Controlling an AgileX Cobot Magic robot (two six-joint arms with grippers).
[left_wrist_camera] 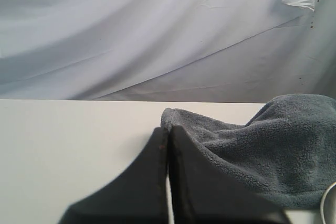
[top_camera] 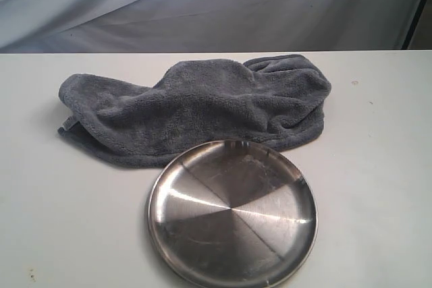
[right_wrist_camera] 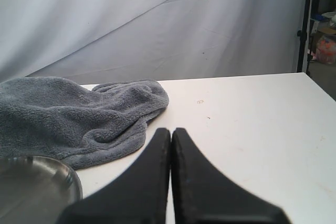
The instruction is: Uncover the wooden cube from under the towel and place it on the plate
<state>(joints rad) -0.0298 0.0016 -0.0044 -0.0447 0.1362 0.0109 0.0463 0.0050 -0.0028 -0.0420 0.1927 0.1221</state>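
The left gripper (left_wrist_camera: 168, 132) is sitting with its jaws pressed together, gripping nothing. One end of the towel (left_wrist_camera: 273, 145) is lying just ahead of its tips and spreading toward the other arm. The wooden cube is not showing anywhere; it is probably hiding beneath the towel's raised middle. The plate (top_camera: 233, 214) is resting bare just beside the towel's near edge. The right gripper (right_wrist_camera: 170, 132) is likewise clenched on nothing, with the towel's other end ahead of it. Whichever gripper is uncovering should be opening first, pinching only a loose edge, and peeling the cloth away from the plate without dragging the cube.
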